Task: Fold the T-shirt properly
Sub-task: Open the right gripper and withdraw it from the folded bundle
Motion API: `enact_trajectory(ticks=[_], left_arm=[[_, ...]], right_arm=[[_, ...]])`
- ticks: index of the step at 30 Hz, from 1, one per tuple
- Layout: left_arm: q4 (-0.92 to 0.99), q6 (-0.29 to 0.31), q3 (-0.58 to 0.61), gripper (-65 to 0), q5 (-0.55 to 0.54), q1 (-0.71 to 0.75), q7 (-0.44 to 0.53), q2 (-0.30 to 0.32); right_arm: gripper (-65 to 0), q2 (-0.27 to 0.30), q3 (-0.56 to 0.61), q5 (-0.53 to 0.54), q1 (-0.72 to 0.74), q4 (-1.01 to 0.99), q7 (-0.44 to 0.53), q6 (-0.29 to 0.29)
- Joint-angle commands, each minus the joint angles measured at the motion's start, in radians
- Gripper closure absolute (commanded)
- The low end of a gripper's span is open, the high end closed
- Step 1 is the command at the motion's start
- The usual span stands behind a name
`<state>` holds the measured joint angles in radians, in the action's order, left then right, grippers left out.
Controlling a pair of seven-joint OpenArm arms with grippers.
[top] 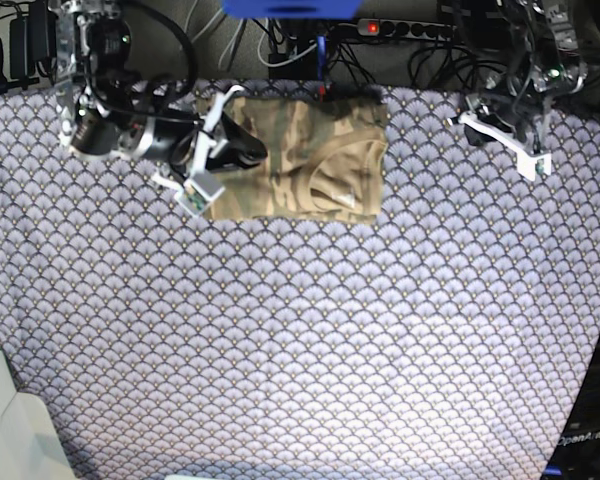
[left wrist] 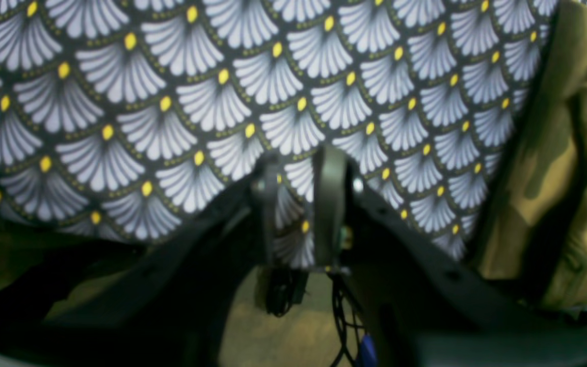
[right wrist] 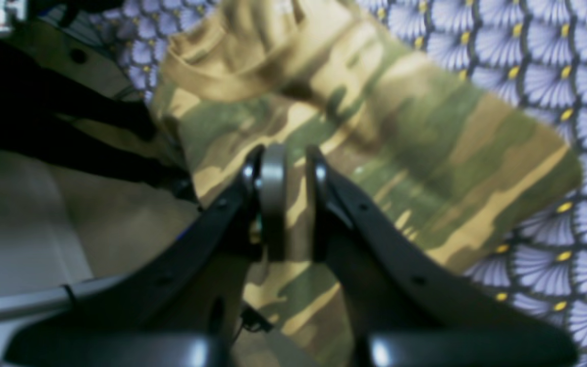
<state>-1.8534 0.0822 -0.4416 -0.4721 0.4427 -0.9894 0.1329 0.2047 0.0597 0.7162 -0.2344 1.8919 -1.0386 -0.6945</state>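
The whole table is covered by a purple fan-patterned tablecloth [top: 300, 330] with little yellow dots, and a mess of cables and a power strip [top: 405, 28] can be seen along the far edge. The T-shirt [top: 300, 160], camo print in olive, brown and tan, is laid near the far edge, a bit toward the base view's left, and it's already folded into a compact rectangle with the neckline visible on top. The right gripper [right wrist: 289, 168] is positioned over the shirt's left end in the base view, and in the right wrist view its fingers [right wrist: 272, 193] are seen slightly parted with camo cloth showing in the narrow gap; whether that cloth is actually pinched or just lying underneath can't be told. The left gripper [left wrist: 298, 173] is held well apart from the shirt, over bare tablecloth at the far right of the base view. Its fingers [left wrist: 329, 199] are set close together with only a slim gap, nothing gripped, and an edge of the shirt is caught at the right side of that wrist view.
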Motion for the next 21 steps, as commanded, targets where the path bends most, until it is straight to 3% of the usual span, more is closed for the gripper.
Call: enact_trajectory(ticks=[1,12,15,19,21], left_arm=[[-0.021,0.004,-0.004,-12.1,-0.007,-0.002,0.016,0.007],[-0.021,0.004,-0.004,-12.1,-0.010,-0.002,0.008,0.007],[-0.021,0.004,-0.001,-12.1,-0.010,0.001,0.007,0.007],[-0.056,0.004,0.000,-11.8,-0.010,0.009,0.005,0.007],[-0.082,0.004,0.000,-6.1,-0.012,0.023,0.005,0.006]], right_arm=[[-5.6,0.025,-0.004,0.023,-0.009,0.005,0.040,-0.004],[-5.8,0.058,0.022,0.023,-0.018,-0.202,0.200,-0.004],[-5.7,0.062,0.055,0.016,0.011,-0.228,0.200,-0.004],[-5.6,0.077,0.053,0.018,-0.006,-0.082,0.175,-0.004],[-5.5,0.085,0.048,0.021,-0.026,0.044,0.123,-0.004]])
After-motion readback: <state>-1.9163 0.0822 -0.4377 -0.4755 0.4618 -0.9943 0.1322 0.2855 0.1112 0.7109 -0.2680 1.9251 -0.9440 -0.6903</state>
